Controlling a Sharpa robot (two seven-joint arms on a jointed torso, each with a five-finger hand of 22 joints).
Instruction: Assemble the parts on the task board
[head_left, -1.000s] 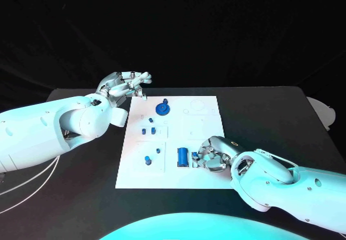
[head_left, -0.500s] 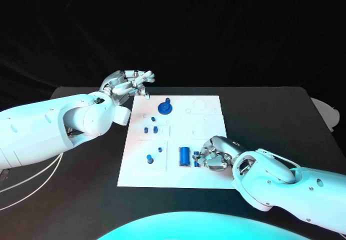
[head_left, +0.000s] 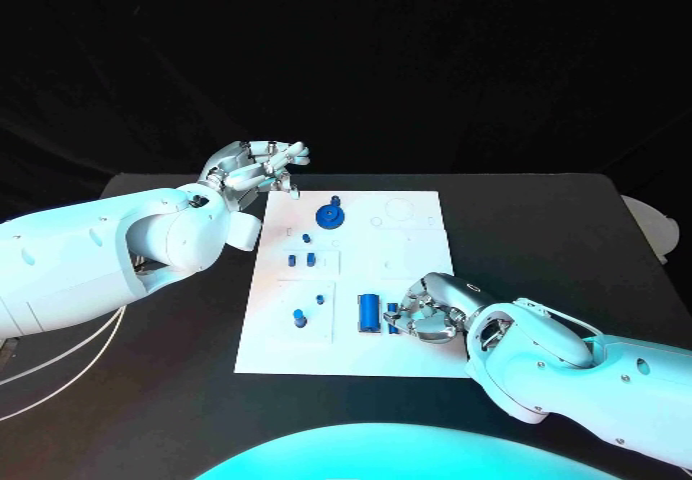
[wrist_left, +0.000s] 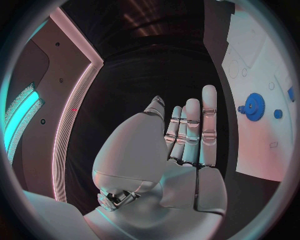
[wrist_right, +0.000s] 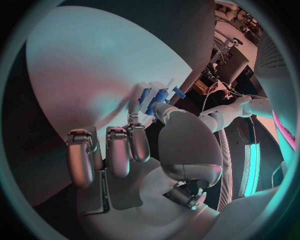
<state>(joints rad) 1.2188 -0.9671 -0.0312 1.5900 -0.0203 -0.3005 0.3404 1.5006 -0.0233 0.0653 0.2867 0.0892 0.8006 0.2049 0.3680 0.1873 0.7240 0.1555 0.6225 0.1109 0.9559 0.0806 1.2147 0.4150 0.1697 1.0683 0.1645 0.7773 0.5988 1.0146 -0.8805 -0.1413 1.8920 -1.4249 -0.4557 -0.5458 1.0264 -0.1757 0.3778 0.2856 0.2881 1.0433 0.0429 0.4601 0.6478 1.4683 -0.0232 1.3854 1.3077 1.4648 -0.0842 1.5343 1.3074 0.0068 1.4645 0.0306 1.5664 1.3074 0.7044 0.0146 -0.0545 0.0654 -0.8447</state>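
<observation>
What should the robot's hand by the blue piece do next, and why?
Probably the right hand should ease the small blue part it pinches down onto the task board. Its fingertips are still above the board beside the long blue part, while the left hand hovers with nothing in it beyond the board's far corner.

since a second ago the silver many-fingered left hand (head_left: 257, 166) has held still beyond the far left corner of the white rectangular task board (head_left: 407, 345); over the last half second little has visibly moved.
</observation>
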